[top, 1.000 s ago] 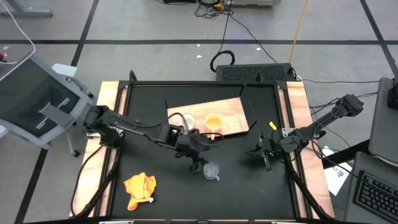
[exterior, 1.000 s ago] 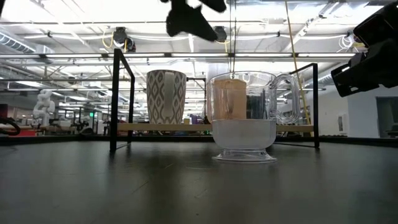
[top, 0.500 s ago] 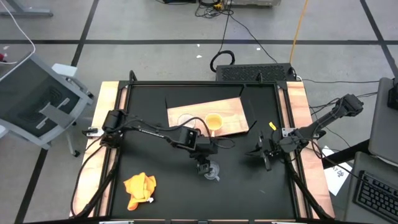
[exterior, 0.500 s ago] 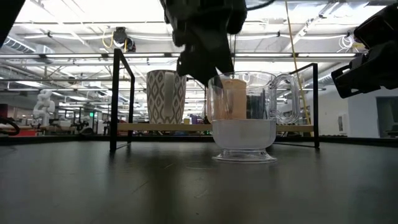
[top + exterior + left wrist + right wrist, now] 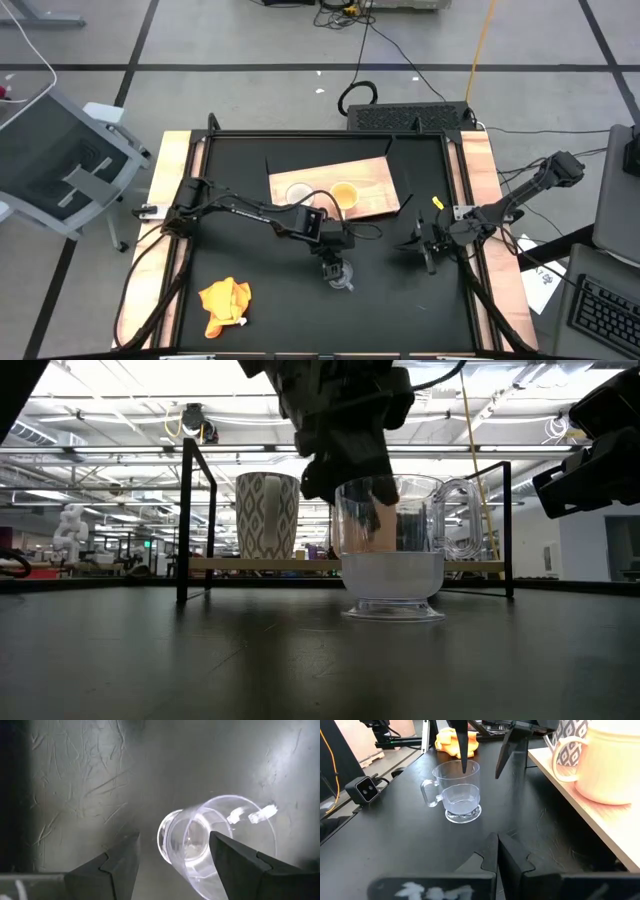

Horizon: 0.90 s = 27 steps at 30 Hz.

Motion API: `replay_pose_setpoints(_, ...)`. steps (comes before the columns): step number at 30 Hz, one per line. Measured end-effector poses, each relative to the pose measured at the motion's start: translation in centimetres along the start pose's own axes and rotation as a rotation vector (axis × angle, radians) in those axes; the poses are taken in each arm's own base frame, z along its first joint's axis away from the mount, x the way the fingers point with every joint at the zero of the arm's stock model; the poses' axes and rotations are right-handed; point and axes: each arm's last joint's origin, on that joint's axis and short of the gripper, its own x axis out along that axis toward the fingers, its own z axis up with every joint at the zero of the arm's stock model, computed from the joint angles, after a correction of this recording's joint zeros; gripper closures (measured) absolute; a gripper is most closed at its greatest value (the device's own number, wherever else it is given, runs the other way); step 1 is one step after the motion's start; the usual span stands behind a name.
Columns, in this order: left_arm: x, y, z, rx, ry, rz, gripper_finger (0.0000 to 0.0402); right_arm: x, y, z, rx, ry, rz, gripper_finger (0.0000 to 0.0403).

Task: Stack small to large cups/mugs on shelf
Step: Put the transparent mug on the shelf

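While the clear glass cup (image 5: 342, 275) stands upright on the black table (image 5: 240, 190), in front of the shelf (image 5: 375, 185) and apart from it, the left end effector (image 5: 333, 268) hangs directly over it with its two fingers spread wide. In the right wrist view one finger (image 5: 462, 742) points down into the cup's mouth and the other (image 5: 503, 752) comes down outside the wall, on the side away from the handle (image 5: 426, 793), so the rim lies between them; no pinch on the glass is visible. The left wrist view looks straight down into the cup (image 5: 210, 840), its rim between the two dark fingertips.

The shelf, a light-brown wooden board, lies tilted across the far middle of the table. On it stand the white patterned cup (image 5: 299, 194) and the yellow-orange cup (image 5: 343, 194), side by side and near each other. In the low view the patterned cup (image 5: 266, 514) appears on the board behind the glass cup (image 5: 392, 545).

The right end effector (image 5: 428, 246) waits near the table's right edge, its fingers pressed together and holding nothing. An orange-yellow cloth (image 5: 224, 303) lies crumpled near the front left corner, well apart from the cups.
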Motion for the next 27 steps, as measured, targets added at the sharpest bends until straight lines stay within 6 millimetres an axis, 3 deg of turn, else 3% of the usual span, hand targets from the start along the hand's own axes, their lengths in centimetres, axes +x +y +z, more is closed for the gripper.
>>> replay_pose_setpoints(22,1.3,0.4,-0.3,0.056,0.016,0.06,0.0167,0.1,0.0,-0.1,-0.003,0.007,-0.001,0.0403)
replay_pose_setpoints(27,1.3,0.4,-0.3,0.065,0.009,0.058,0.0214,0.1,0.0,-0.1,-0.003,0.008,-0.002,0.0403)
